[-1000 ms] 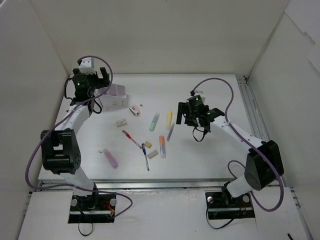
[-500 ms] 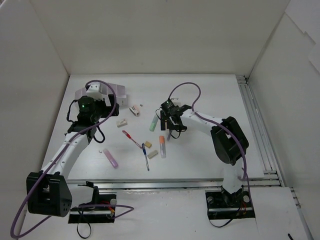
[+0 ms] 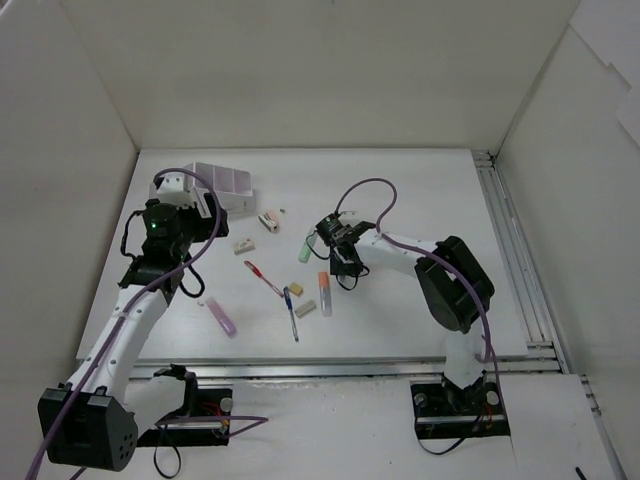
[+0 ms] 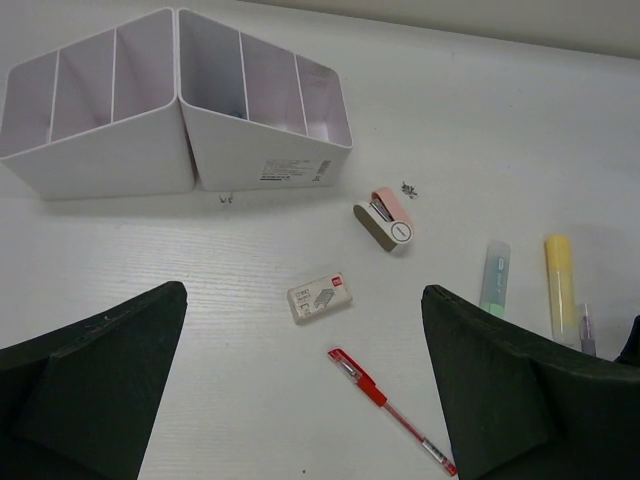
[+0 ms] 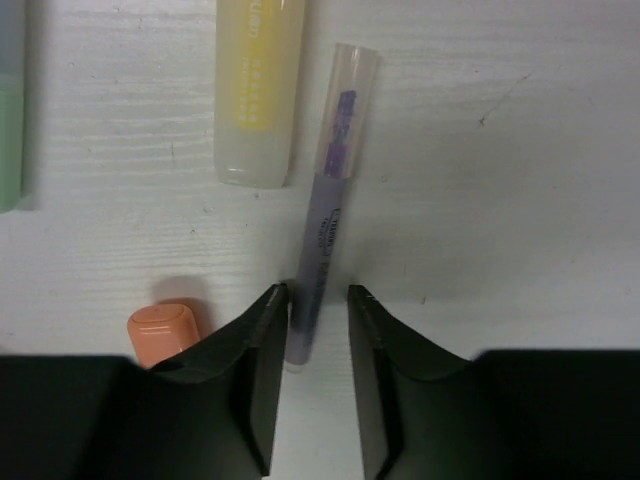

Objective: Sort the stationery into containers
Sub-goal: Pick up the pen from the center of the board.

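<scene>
The right gripper (image 5: 318,300) closely straddles a thin grey-lilac plastic pen (image 5: 330,200); whether it pinches, I cannot tell. The left gripper (image 4: 302,292) gapes wide, empty.

Illegible print marks a label on the organizer box (image 4: 265,150), the eraser (image 4: 320,297), yellow marker (image 5: 258,80) and grey pen (image 5: 326,240).

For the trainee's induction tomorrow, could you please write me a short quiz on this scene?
1. True or false: the left gripper is open and holds nothing.
2. Which item lies between the right gripper's fingers? A) yellow marker B) purple pen C) orange marker
3. Which lies closer to the box: the stapler or the red pen?
Key: 1 true; 2 B; 3 the stapler.
</scene>
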`<state>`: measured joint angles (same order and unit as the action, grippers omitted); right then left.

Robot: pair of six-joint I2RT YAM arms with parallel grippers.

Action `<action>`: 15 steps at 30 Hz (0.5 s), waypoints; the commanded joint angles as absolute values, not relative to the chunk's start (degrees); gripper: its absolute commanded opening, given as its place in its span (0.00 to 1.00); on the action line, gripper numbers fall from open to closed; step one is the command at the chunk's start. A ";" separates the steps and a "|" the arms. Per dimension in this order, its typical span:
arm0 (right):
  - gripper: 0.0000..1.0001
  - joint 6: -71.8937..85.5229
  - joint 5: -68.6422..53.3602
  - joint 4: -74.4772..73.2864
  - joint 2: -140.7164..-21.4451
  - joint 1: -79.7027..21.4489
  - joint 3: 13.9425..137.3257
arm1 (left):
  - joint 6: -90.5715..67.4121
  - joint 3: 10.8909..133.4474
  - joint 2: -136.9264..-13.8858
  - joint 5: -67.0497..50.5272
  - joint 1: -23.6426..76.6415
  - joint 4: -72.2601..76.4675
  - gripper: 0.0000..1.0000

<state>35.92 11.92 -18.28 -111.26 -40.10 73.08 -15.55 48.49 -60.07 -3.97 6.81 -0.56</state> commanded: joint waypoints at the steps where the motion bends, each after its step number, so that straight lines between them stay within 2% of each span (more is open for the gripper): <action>1: 0.24 38.14 13.80 -20.30 -110.39 -39.99 71.46 | -16.26 49.48 -58.01 -2.11 7.12 0.62 1.00; 3: 0.17 38.23 14.41 -20.22 -109.95 -40.08 70.49 | -16.52 49.22 -57.57 -2.28 7.12 0.62 0.99; 4: 0.09 38.41 14.59 -20.30 -109.17 -39.99 70.14 | -16.44 49.39 -57.48 -2.81 7.12 0.53 1.00; 7: 0.00 37.71 15.64 -20.30 -106.28 -40.17 68.38 | -16.09 50.18 -58.09 -7.00 7.12 0.26 1.00; 15: 0.00 27.53 18.02 -18.82 -92.13 -42.18 64.95 | -19.24 50.45 -62.57 -27.93 9.13 6.83 1.00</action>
<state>33.26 14.44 -19.46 -100.64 -40.77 64.16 -16.82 48.40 -61.41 -17.41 7.62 -0.23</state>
